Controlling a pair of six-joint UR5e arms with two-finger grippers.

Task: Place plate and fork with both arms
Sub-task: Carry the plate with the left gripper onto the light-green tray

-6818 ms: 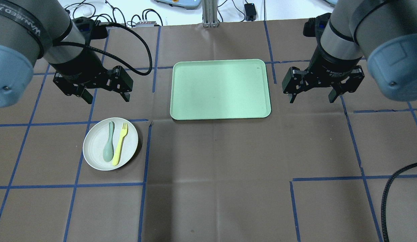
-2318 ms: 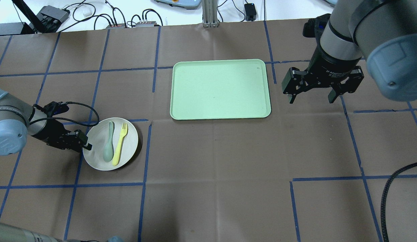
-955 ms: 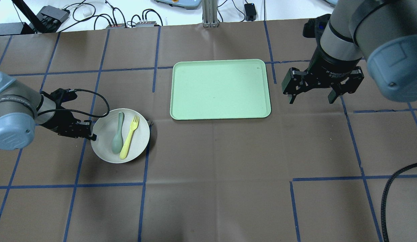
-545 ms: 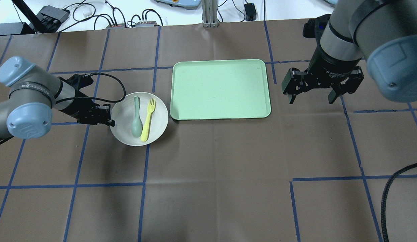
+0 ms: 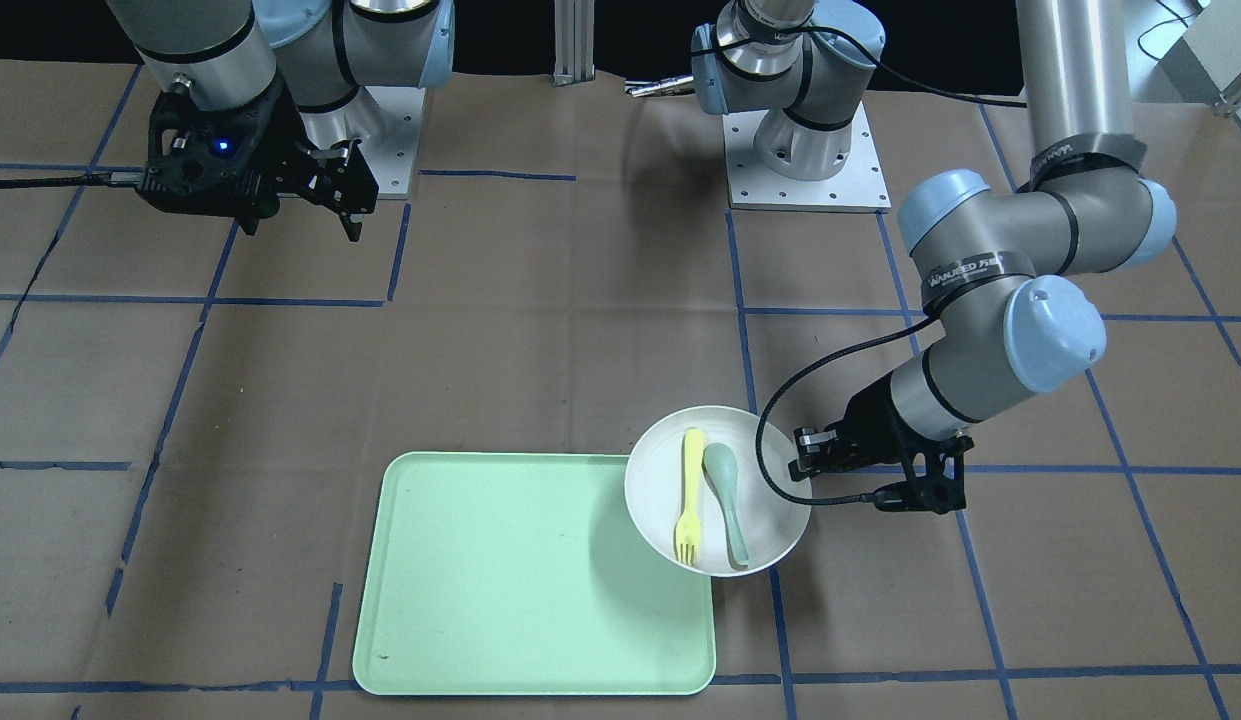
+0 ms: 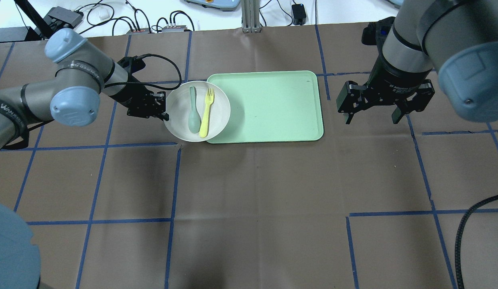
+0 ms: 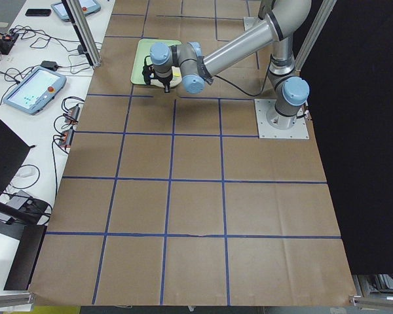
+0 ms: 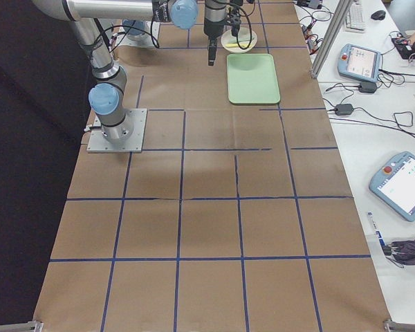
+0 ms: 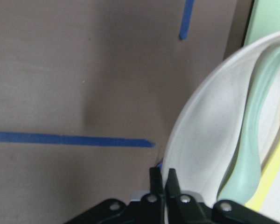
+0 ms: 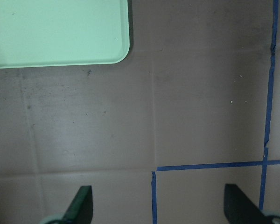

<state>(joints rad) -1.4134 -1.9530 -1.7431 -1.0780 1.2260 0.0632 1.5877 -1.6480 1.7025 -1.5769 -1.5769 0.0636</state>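
Brown table [image 6: 253, 180]: left gripper [image 6: 166, 117] (low, outstretched) pinches plate [image 6: 177, 107].

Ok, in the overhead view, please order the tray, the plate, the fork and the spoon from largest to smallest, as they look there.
1. The tray, clearly the largest.
2. The plate.
3. The fork and the spoon look about equally long, so I do not rank them; the spoon's bowl is wider.

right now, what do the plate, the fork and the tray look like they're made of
Plate: probably matte plastic or fibre composite; off-white, no glazed shine.
Fork: pale-yellow plastic, it seems; thin, matte, moulded in one piece.
Tray: likely pale green plastic; rounded moulded rim, dull even surface.
Look alone cannot settle it.
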